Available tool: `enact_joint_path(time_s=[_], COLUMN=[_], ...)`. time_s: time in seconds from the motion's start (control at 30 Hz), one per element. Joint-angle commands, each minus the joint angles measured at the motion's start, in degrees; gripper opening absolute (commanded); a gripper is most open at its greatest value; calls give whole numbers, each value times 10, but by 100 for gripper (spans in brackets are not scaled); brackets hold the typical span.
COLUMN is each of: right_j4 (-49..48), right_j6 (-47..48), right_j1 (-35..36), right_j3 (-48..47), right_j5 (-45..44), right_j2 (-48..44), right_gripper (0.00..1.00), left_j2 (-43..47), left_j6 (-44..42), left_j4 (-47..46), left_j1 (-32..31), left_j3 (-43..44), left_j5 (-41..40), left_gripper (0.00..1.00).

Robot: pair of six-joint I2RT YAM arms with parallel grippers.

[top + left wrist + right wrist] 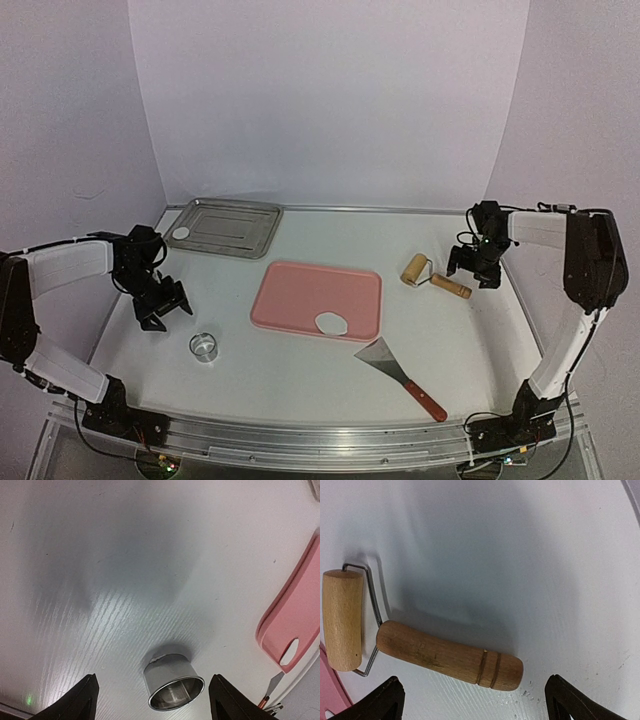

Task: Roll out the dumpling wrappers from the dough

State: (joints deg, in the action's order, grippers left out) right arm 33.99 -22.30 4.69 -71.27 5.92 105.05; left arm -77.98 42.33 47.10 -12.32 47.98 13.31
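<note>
Top: one thin, round white piece of dough lies on the smooth pink board (300, 290), a cut wrapper (181, 233) on the steel tray (235, 228).

Left wrist: left gripper (153, 676) gapes wide, with a shiny steel cutter (172, 682) standing before it.

Right wrist: right gripper (473, 677) is spread wide, clear of the wooden roller (447, 656).

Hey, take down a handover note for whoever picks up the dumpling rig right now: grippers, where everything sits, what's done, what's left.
Left gripper: open, empty, hanging over the ring cutter, which stands on the table.
Right gripper: open, empty, over the rolling pin, which lies on the table.
One dumpling wrapper lies in the metal tray; a flat piece of uncut dough lies on the pink board. The scraper lies on the table near the board.
Done: one wrapper rolled and cut, the board's dough rolled flat.
Left: probably cutting the board's dough with the ring cutter and moving the wrapper to the tray. No other dough shows.
</note>
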Motion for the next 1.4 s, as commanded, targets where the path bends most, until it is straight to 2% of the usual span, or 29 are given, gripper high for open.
enact_joint_path(time_s=[0.0,0.17,0.3,0.5,0.6,0.8,0.93,1.0,1.17,1.37], right_j4=[1,-7,-29,-95,-151,-175,-176,-176,-176,-176], right_j6=[13,43,52,-30,-71,-93,-94,-94,-91,-87], right_j1=[1,1,1,1,1,1,1,1,1,1], right_j3=[4,9,20,38,65,85,86,88,92,96], right_j5=[-57,-40,23,192,247,259,270,274,279,285], right_j2=[-52,-83,-114,-147,-164,-178,-172,-172,-175,-180], right_gripper=[98,98,98,97,97,96,92,90,89,90], left_j2=[-1,9,-11,-36,-28,-20,-30,-30,-20,23], left_j6=[-1,-14,-22,-16,-1,19,21,23,28,31], left_j4=[19,-28,-40,-53,-61,-70,-63,-59,-48,-56], left_j1=[1,-1,-8,-52,-63,-77,-93,-101,-107,-107], left_j3=[-5,-21,-25,-25,-40,-59,-55,-52,-51,-59], left_j5=[-36,12,15,22,22,23,13,5,-6,0], left_gripper=[77,71,66,62,61,50,34,29,29,34])
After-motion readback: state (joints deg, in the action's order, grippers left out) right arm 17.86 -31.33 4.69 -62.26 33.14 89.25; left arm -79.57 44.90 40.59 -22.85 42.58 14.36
